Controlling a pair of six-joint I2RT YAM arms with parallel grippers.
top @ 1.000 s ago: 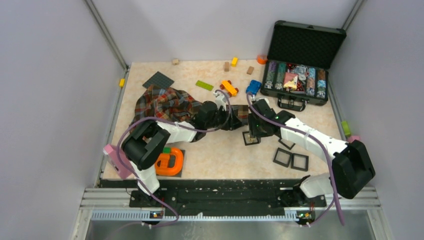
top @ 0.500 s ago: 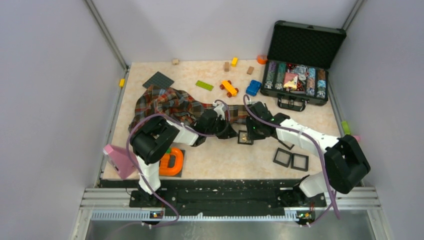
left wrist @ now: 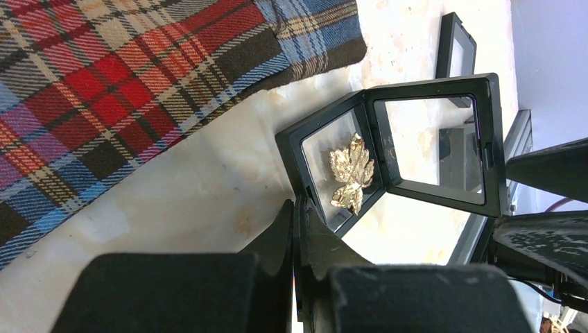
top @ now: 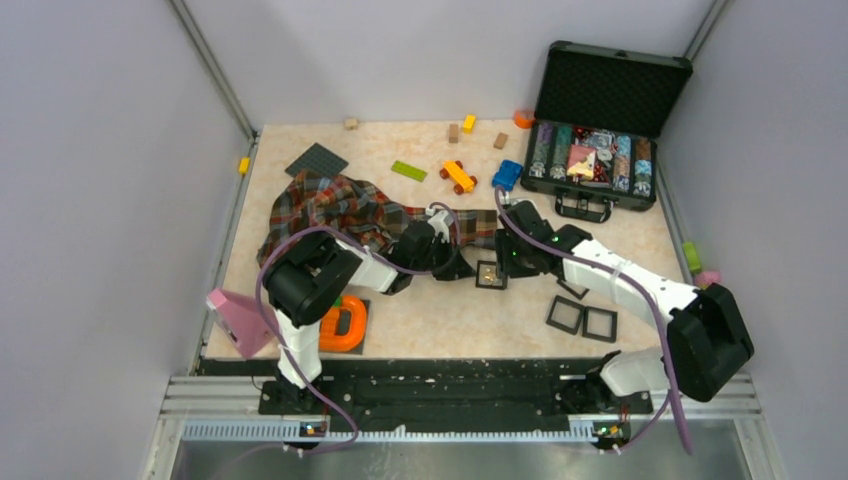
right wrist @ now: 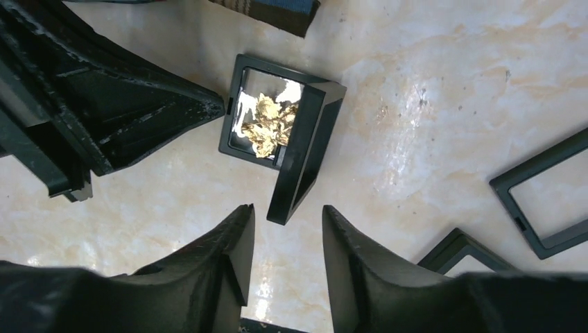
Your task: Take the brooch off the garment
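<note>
Lying off the garment [left wrist: 104, 90], the brooch [left wrist: 351, 172] rests in an open case [left wrist: 430, 91].

My white left arm [top: 360, 266] and white right arm [top: 625, 282] bend inward, tips near each other, with my left black two-finger gripper [left wrist: 295, 208] pinched closed and my right black two-finger gripper [right wrist: 288, 211] spread apart, aimed downward.

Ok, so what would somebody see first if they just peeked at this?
Probably the shiny gold brooch, lying in a little open black box in the middle of the table, with the left pincer and right pincer close beside it. Next, the big plaid shirt crumpled on the left, and the open black case of colourful chips at the back right.
</note>
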